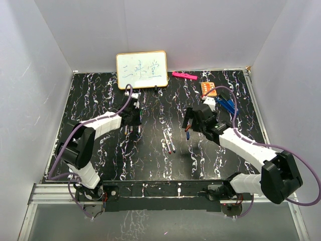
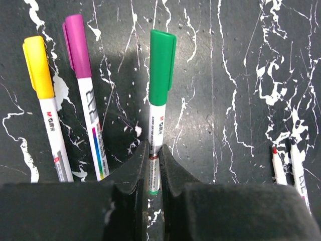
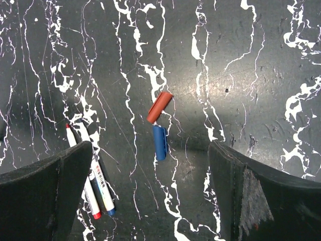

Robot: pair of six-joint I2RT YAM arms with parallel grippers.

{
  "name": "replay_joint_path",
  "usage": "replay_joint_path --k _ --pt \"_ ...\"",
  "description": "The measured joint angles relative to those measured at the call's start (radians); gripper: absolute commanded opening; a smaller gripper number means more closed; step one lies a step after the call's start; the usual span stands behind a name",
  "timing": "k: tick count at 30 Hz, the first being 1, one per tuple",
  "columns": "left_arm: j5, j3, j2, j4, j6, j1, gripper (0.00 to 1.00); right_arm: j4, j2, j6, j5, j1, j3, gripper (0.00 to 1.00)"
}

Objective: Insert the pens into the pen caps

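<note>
Left fingers (image 2: 131, 175) clamp the green-capped pen (image 2: 159, 108) (M&G printed on its yellow-capped neighbour (image 2: 46, 105)); right fingers (image 3: 47, 188) gape wide.

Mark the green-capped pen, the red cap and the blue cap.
green-capped pen (image 2: 157, 120): left wrist view, white barrel below its cap.
red cap (image 3: 159, 107): right wrist view, middle of its body.
blue cap (image 3: 160, 142): right wrist view, middle of its body.
</note>
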Motion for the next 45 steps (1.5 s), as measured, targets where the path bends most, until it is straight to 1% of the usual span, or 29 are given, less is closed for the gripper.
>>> replay_joint_path --k 5,9,11,14,19,28,30,34,39,45 --pt "-0.027 0.039 0.043 -0.016 0.007 0.004 0.01 0.011 -0.054 -0.002 -0.001 0.000 -0.020 0.98" --pt "-0.050 0.064 0.079 -0.034 0.006 0.004 0.05 0.029 -0.077 -0.002 -0.002 0.000 -0.022 0.98" --pt "-0.056 0.072 0.094 -0.043 0.005 0.004 0.08 0.035 -0.079 -0.002 -0.005 0.000 -0.024 0.98" --pt "-0.063 0.075 0.105 -0.051 0.002 0.004 0.18 0.045 -0.079 -0.002 -0.010 0.000 -0.032 0.98" --pt "-0.069 0.076 0.106 -0.058 -0.006 0.004 0.26 0.050 -0.079 -0.002 -0.016 0.000 -0.036 0.98" --pt "-0.069 0.095 0.101 -0.077 -0.011 0.004 0.29 0.066 -0.079 -0.012 -0.024 0.000 -0.049 0.98" --pt "-0.068 0.097 0.085 -0.082 -0.012 0.004 0.31 0.072 -0.079 -0.018 -0.027 0.000 -0.049 0.98" --pt "-0.048 0.101 0.023 -0.092 -0.012 0.003 0.32 0.077 -0.079 -0.022 -0.031 0.000 -0.049 0.98" --pt "-0.018 0.101 -0.064 -0.087 -0.020 -0.042 0.32 0.079 -0.083 -0.023 -0.030 0.000 -0.049 0.98" --pt "0.008 0.077 -0.077 -0.082 -0.063 -0.210 0.33 0.075 -0.111 -0.022 -0.007 0.000 -0.066 0.98"
